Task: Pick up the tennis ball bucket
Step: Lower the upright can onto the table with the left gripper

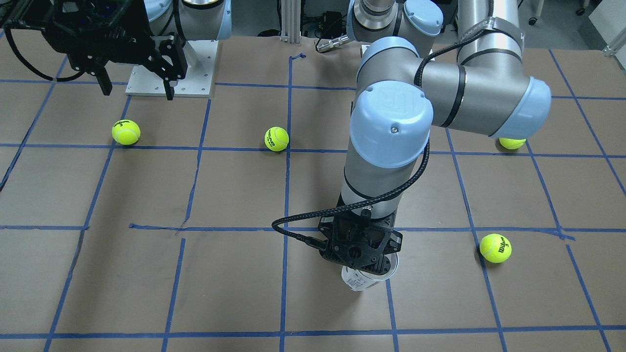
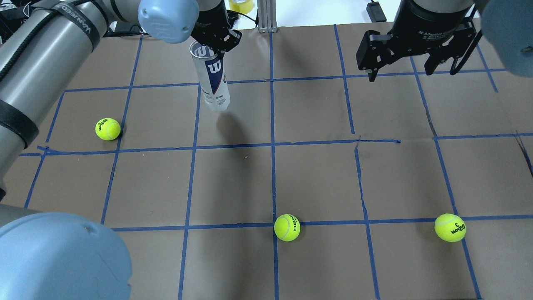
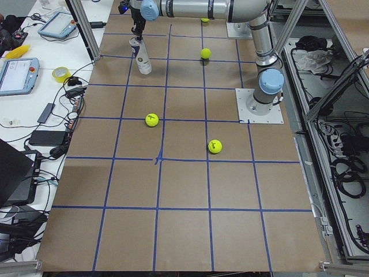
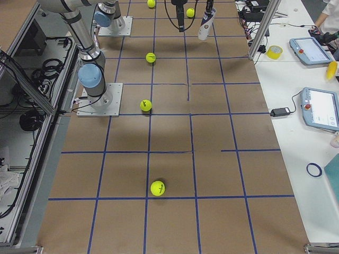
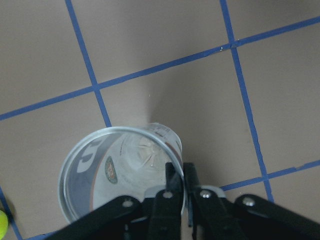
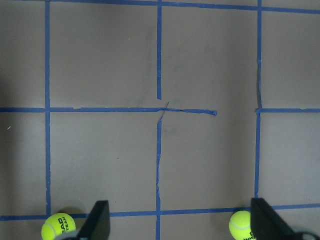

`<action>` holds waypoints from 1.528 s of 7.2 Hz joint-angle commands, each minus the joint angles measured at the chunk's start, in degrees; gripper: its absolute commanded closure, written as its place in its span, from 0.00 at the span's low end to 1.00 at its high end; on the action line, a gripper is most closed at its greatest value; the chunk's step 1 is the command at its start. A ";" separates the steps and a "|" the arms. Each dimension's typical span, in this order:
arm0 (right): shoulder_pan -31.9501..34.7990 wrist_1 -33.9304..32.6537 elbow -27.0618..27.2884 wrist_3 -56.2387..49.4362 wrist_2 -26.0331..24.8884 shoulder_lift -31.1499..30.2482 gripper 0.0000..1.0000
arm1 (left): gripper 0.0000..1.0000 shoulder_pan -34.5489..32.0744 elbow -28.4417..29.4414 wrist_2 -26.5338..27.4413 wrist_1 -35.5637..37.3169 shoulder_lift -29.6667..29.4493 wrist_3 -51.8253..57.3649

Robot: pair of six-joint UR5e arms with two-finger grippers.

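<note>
The tennis ball bucket is a clear, empty tube with a white label and a dark blue band. It hangs upright above the table, with its shadow apart from its base. My left gripper is shut on its rim. The left wrist view shows one finger inside and one outside the wall of the bucket, and the fingertips pinch it. In the front view the left gripper hides most of the bucket. My right gripper is open and empty, high over the far right of the table; it also shows in the front view.
Yellow-green tennis balls lie loose on the taped brown table: one at the left, one at the near middle, one at the near right, and one under the left arm. An aluminium post stands at the far edge.
</note>
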 commanded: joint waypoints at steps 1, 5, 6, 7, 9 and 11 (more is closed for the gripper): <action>0.00 0.10 0.08 0.00 -0.06 0.00 0.00 | 1.00 -0.29 -4.15 0.01 6.57 0.03 0.06; 0.00 0.10 0.08 0.00 -0.07 0.00 0.00 | 0.76 -1.26 -4.42 -3.32 6.77 0.04 -4.14; 0.00 0.10 0.00 -0.08 -0.07 0.00 0.00 | 0.75 -1.17 -4.42 -3.33 6.68 0.04 -4.15; 0.00 0.10 0.00 0.00 -0.07 0.00 0.00 | 0.75 -1.26 -4.42 -3.33 6.59 0.12 -4.15; 0.00 0.10 0.08 0.00 -0.07 0.00 0.00 | 0.24 -1.35 -4.16 -3.51 5.72 2.04 -4.15; 0.00 0.10 0.00 -0.09 -0.07 0.00 0.00 | 0.00 -1.26 -2.32 -3.69 -4.16 5.81 -4.15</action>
